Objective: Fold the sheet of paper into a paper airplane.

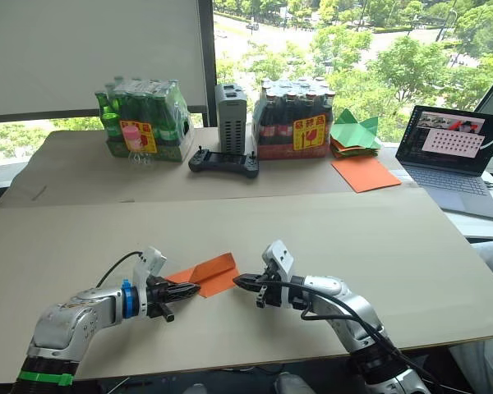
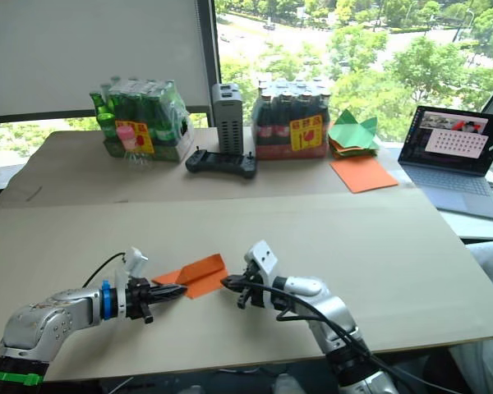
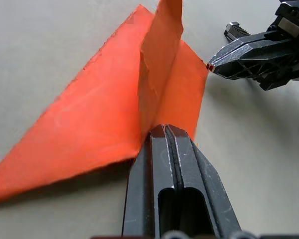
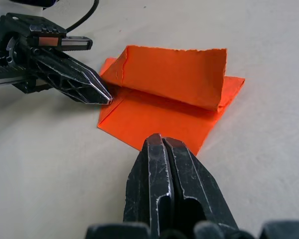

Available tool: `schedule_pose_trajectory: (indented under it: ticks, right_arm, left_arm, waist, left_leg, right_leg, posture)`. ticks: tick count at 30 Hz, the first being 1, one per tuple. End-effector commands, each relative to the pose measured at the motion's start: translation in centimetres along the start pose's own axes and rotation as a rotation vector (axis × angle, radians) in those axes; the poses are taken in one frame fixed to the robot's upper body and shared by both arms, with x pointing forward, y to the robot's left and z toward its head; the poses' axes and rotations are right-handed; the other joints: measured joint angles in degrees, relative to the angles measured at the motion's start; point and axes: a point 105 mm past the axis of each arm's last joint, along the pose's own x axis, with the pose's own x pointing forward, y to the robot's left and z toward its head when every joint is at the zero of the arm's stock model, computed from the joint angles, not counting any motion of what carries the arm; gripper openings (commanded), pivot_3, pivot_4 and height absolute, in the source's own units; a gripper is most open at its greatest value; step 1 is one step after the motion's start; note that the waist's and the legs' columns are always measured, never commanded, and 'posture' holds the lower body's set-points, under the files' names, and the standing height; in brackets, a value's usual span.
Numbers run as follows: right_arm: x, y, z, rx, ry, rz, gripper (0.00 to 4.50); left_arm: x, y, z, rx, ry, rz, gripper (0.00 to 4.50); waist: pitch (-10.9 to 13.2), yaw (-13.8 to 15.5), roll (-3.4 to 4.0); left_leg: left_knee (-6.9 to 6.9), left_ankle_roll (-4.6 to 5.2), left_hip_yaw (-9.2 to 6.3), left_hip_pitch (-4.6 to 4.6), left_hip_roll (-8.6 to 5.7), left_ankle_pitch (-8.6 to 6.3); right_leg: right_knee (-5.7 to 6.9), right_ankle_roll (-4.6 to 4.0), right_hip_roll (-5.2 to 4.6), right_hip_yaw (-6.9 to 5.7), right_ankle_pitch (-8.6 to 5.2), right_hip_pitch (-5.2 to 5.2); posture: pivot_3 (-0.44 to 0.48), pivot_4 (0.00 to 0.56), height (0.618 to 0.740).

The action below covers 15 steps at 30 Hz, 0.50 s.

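A folded orange paper airplane [image 1: 209, 273] lies on the tan counter [image 1: 378, 246] between the robot's two hands, near the counter's front edge. Its long axis runs across the robot's front, rising slightly toward the right; the narrow pointed end lies toward the left hand [image 1: 195, 288], the broad end toward the right hand [image 1: 237, 281]. In the left wrist view one flap stands up from the flat wing, and the left hand's closed fingers [image 3: 174, 164] cover the paper's near edge, so whether they pinch the paper cannot be told. The right hand, fingers pressed together on nothing, rests with its tips just beside the broad end; contact is hard to make out. Far behind, a smooth orange sheet [image 1: 364, 172] lies beside a laptop [image 1: 456, 160].
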Motion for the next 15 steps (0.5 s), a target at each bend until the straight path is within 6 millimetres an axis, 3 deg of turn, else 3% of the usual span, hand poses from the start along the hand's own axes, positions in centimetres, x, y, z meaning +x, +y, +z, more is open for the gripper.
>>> schedule_pose_trajectory:
  ticks: [1, 6, 11, 12, 15]
  right_arm:
    - [-0.3, 0.8, 1.7, -0.003, -0.065, 0.051, 0.01]
    - [-0.5, 1.0, 3.5, 0.015, -0.128, 0.084, 0.01]
    - [-0.3, 0.2, 5.6, 0.034, -0.189, 0.067, 0.01]
    - [-0.2, -0.2, 5.7, 0.031, -0.19, 0.057, 0.46]
    - [0.3, -1.2, 5.8, 0.019, -0.174, 0.022, 1.22]
  left_arm:
    - [-0.3, -2.0, 1.2, 0.013, -0.039, -0.081, 0.0]
    - [-0.6, -4.2, 1.9, 0.012, -0.056, -0.16, 0.0]
    - [-1.5, -4.6, 2.3, -0.007, -0.074, -0.167, 0.0]
    - [-1.7, -4.4, 2.3, -0.009, -0.075, -0.161, 0.0]
    - [-2.5, -3.6, 2.3, -0.02, -0.084, -0.116, 0.0]
  waist:
    - [0.0, 0.2, -0.03]
    - [0.0, 0.1, -0.05]
    - [0.1, -0.2, -0.08]
    - [0.1, -0.1, -0.07]
    - [0.1, -0.1, -0.07]
  left_leg:
    - [0.02, 0.0, 0.0, -0.2, -0.01, 0.0]
    - [0.09, -0.02, -0.01, -0.51, 0.0, 0.03]
    - [0.1, -0.02, 0.02, -0.47, 0.01, 0.03]
    - [0.09, -0.02, 0.0, -0.47, 0.02, 0.03]
    - [0.09, -0.02, 0.0, -0.46, 0.04, 0.03]
  right_leg:
    - [0.08, -0.09, 0.0, 0.01, 0.06, -0.23]
    - [0.2, -0.4, 0.01, -0.01, 0.25, -0.56]
    - [0.23, -0.41, 0.02, 0.02, 0.25, -0.56]
    - [0.24, -0.41, 0.04, 0.01, 0.25, -0.57]
    - [0.24, -0.42, 0.06, 0.0, 0.25, -0.56]
  posture:
    - [0.0, 0.15, 0.74]
    - [0.0, 0.15, 0.74]
    - [0.0, 0.15, 0.74]
    - [0.0, 0.15, 0.74]
    - [0.0, 0.15, 0.74]
